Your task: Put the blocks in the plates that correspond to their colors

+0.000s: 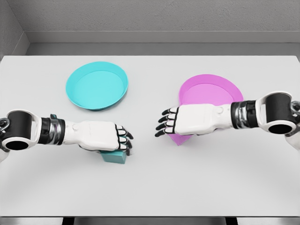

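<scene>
A teal block point(115, 157) rests on the table under my left hand point(123, 142), whose fingers curl down over its top and far side. Only the block's lower front shows below the palm. My right hand point(164, 124) hovers with fingers stretched out and slightly spread over a pink block point(177, 138), of which just a corner shows under the palm. The cyan plate point(97, 85) lies behind the left hand. The pink plate point(211, 91) lies right behind the right hand, its front part hidden by the right forearm.
The white table point(150, 192) runs to a front edge at the bottom of the view. A grey wall point(150, 28) stands behind the table's far edge.
</scene>
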